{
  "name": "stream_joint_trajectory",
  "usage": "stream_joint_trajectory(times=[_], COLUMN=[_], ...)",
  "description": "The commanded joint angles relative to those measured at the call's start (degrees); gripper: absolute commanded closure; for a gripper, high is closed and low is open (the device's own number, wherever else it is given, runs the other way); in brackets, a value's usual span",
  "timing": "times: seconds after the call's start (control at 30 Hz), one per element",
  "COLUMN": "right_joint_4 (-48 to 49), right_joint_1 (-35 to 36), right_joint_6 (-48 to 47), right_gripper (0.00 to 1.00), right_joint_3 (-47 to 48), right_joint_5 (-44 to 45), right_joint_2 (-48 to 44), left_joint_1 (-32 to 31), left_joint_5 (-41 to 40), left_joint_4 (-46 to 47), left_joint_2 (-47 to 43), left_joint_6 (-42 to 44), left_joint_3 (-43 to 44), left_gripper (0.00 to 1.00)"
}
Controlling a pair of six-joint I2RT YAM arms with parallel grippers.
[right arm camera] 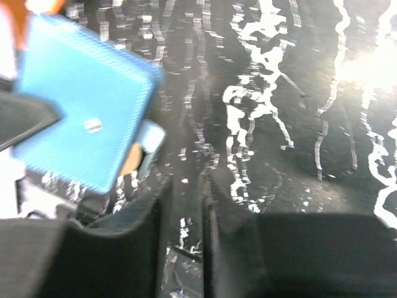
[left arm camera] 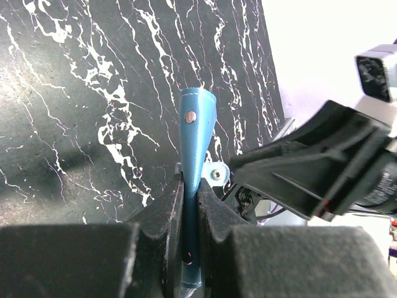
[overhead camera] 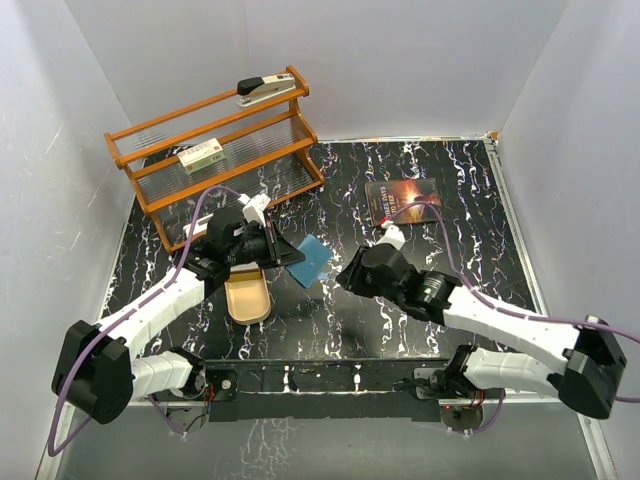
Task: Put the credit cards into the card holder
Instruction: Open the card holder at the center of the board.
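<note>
The blue card holder (overhead camera: 312, 262) hangs above the table's middle, with my left gripper (overhead camera: 285, 252) shut on its near edge. In the left wrist view the card holder (left arm camera: 197, 124) stands edge-on between the pads of the left gripper (left arm camera: 191, 183), its snap stud showing. My right gripper (overhead camera: 350, 272) hovers just right of it, apart from it. In the right wrist view the card holder (right arm camera: 80, 105) fills the upper left with its snap tab dangling; the right gripper (right arm camera: 186, 186) shows a narrow gap with only table behind it. The credit cards are out of view.
A tan oblong tray (overhead camera: 247, 300) lies below the left gripper. An orange shelf rack (overhead camera: 215, 150) at the back left carries a stapler (overhead camera: 268, 90) and a white-green box (overhead camera: 200, 155). A dark book (overhead camera: 402, 198) lies at the back right.
</note>
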Motion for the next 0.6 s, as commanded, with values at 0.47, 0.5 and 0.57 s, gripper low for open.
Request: stream_joint_trajectory(times=[0.47, 0.5, 0.57], right_joint_4=[4.54, 4.78, 5.53], right_joint_1=[-0.06, -0.06, -0.06], right_joint_6=[9.87, 9.69, 9.46], right_gripper=[0.62, 0.66, 0.75], right_joint_3=[3.18, 2.52, 1.30], right_joint_5=[-1.31, -0.67, 0.58], right_joint_2=[-0.83, -1.07, -1.95], left_joint_1=[0.11, 0.11, 0.11], left_joint_5=[3.85, 3.93, 3.99], left_joint_4=[6.08, 6.08, 6.42], left_joint_2=[-1.05, -1.13, -1.17], left_joint_6=[-4.45, -4.50, -4.85], left_joint_3=[-0.67, -0.77, -0.95], left_gripper=[1.00, 1.00, 1.00])
